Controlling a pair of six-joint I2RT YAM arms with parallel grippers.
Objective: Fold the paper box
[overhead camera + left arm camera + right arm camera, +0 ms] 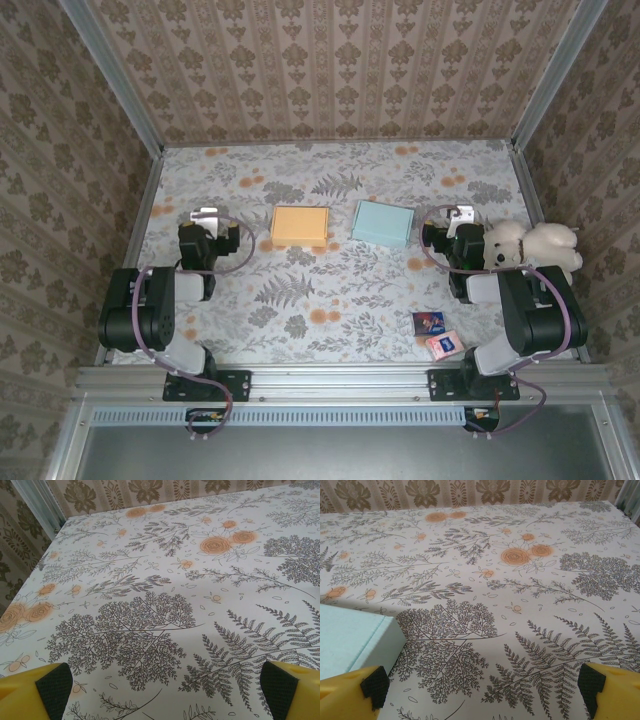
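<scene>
Left tool, right tool spread, orange box, blue box closed

No writing can be read anywhere, and the print on the two small cards is too tiny.

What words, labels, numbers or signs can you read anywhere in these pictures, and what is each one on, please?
No text can be read anywhere.
orange box: plain top, no print visible.
light blue box: plain, no print visible.
dark card: printed picture, any lettering too small and blurred to read.
pink card: likewise too small to read.
</scene>
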